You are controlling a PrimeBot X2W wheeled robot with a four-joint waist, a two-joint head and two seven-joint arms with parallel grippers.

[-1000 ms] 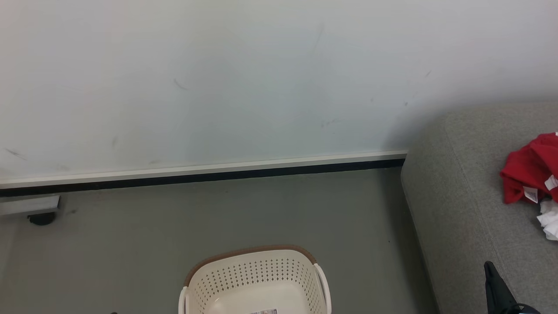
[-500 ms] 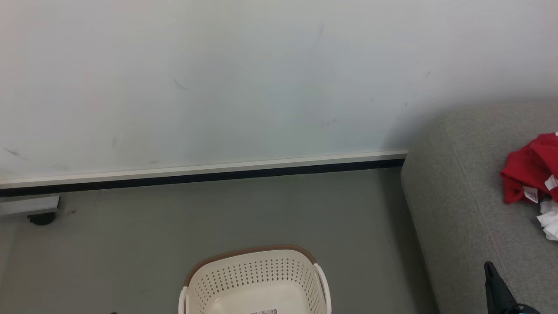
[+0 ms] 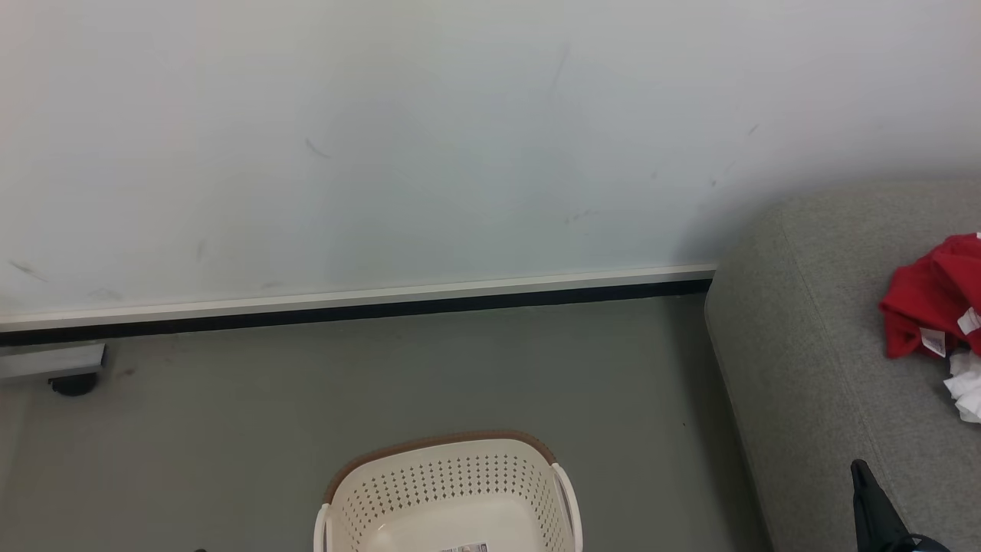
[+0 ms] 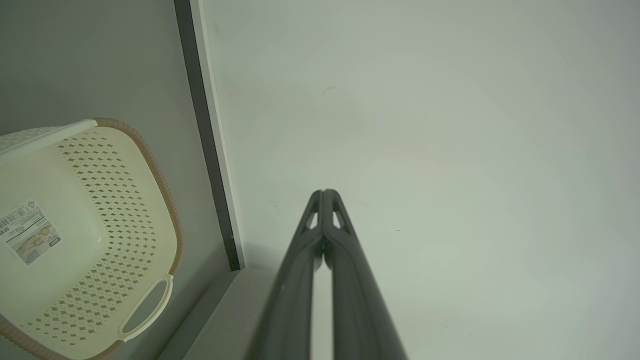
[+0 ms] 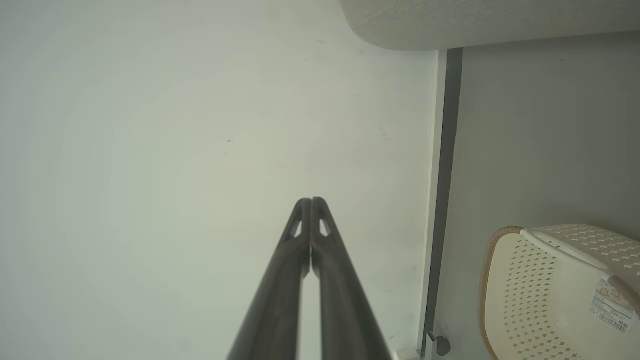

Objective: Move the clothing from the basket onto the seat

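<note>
The clothing (image 3: 927, 303), a crumpled bright red garment, lies on the grey seat (image 3: 812, 360) at the head view's right edge, with a little white cloth (image 3: 967, 389) just beside it. Two small white labels (image 3: 933, 341) hang from the red fabric, their print too small to read. The cream laundry basket (image 3: 448, 481) with its brown ribbed rim stands on the grey floor (image 3: 383, 383), apart from the seat. A white sticker (image 4: 29, 233) with a barcode is stuck to its bare bottom, and its text cannot be read. The left gripper (image 4: 324, 193) has its two dark fingers pressed together, holding nothing, pointing at the pale wall (image 4: 450, 125). The right gripper (image 5: 311, 201) is likewise closed on nothing, tips touching.
</note>
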